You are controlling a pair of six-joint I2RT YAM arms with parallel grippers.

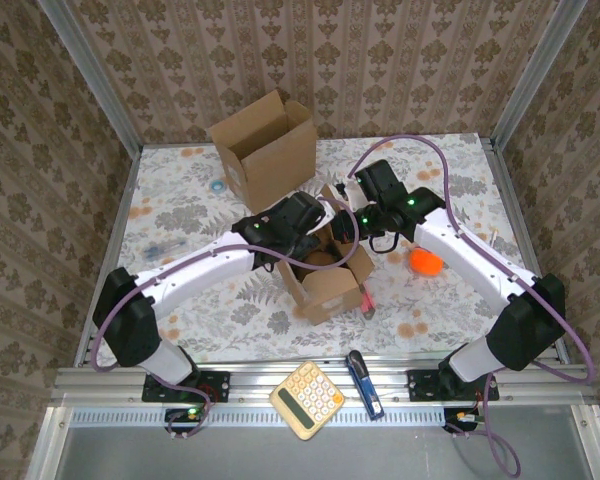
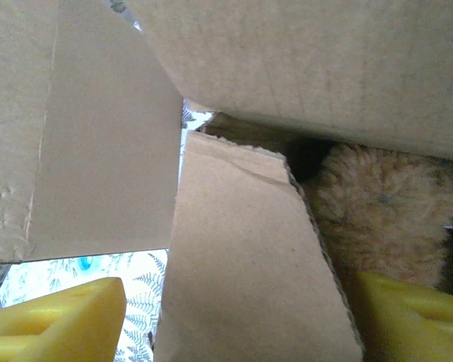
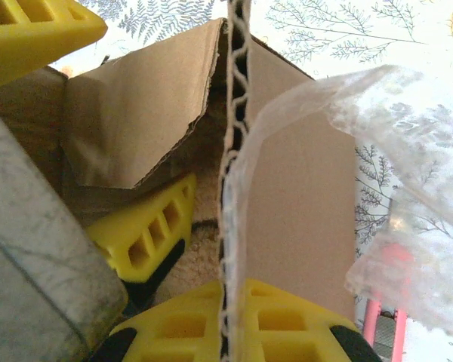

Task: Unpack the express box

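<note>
The right jaws were clenched on a side flap (image 3: 234, 188) of the express box (image 1: 328, 288) at the middle of the worktop (image 1: 190, 215). The left jaws stood released astride an inner flap (image 2: 241, 264), beside the fuzzy toy (image 2: 385, 204) inside. Closing there would likely pinch cardboard instead of the toy and drag the box

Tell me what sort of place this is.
Probably a robot test cell: a left arm and right arm bolted to an aluminium rail, a floral-covered table walled in by patterned panels, and a small cardboard box staged as a prop.
</note>
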